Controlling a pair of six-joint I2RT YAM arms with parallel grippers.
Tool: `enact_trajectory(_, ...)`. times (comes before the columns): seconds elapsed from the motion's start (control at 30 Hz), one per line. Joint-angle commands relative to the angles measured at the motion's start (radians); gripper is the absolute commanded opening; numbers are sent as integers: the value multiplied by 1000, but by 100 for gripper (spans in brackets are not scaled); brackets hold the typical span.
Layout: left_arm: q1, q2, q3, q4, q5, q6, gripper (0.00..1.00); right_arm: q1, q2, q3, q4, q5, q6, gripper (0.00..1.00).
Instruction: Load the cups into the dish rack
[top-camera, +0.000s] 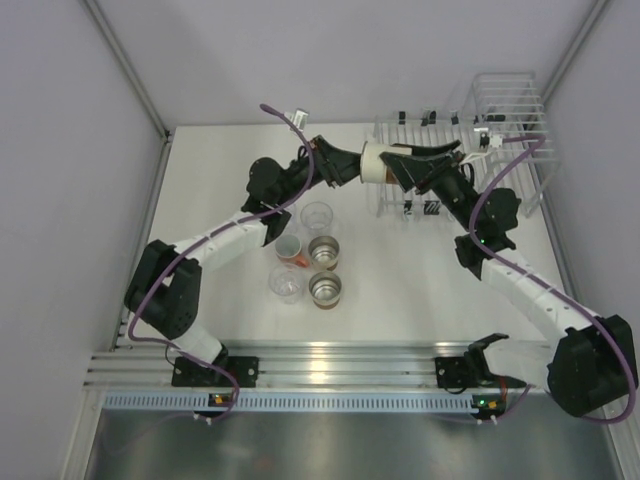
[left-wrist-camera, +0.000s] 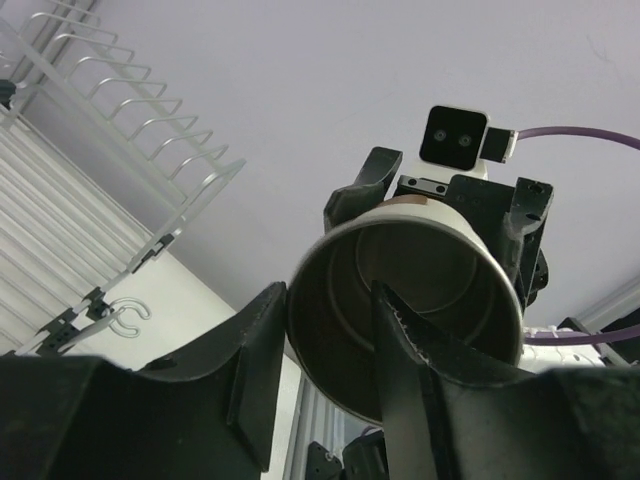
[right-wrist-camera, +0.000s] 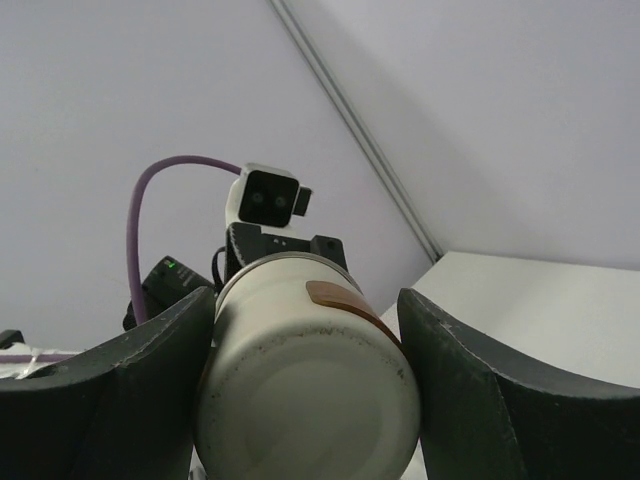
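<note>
A cream cup (top-camera: 378, 160) with a brown patch hangs on its side in the air, just left of the white wire dish rack (top-camera: 520, 130). My left gripper (top-camera: 347, 163) is opening at its rim, one finger inside the shiny cup (left-wrist-camera: 420, 290) and one outside. My right gripper (top-camera: 418, 160) is closed on the cup's cream base (right-wrist-camera: 305, 400), with its fingers against both sides. On the table stand two shiny metal cups (top-camera: 324, 251) (top-camera: 325, 289) and two clear cups (top-camera: 316, 216) (top-camera: 285, 283). A salmon-orange cup (top-camera: 290, 250) stands upright.
The rack's low barred part (top-camera: 400, 195) lies under the right gripper, and its tall basket (top-camera: 510, 100) is at the far right corner. The rack's bars also show in the left wrist view (left-wrist-camera: 100, 150). Grey walls close in the table on three sides.
</note>
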Motion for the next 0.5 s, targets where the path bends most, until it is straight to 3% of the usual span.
enact_trajectory(0.0,-3,-90,-6,-17,-14,71,45,15,-50,48,-88,75,-94,0)
enact_trajectory(0.47,28,-304,-186,-354,-150,377,52,-34,-74,183,-389,175,-281,0)
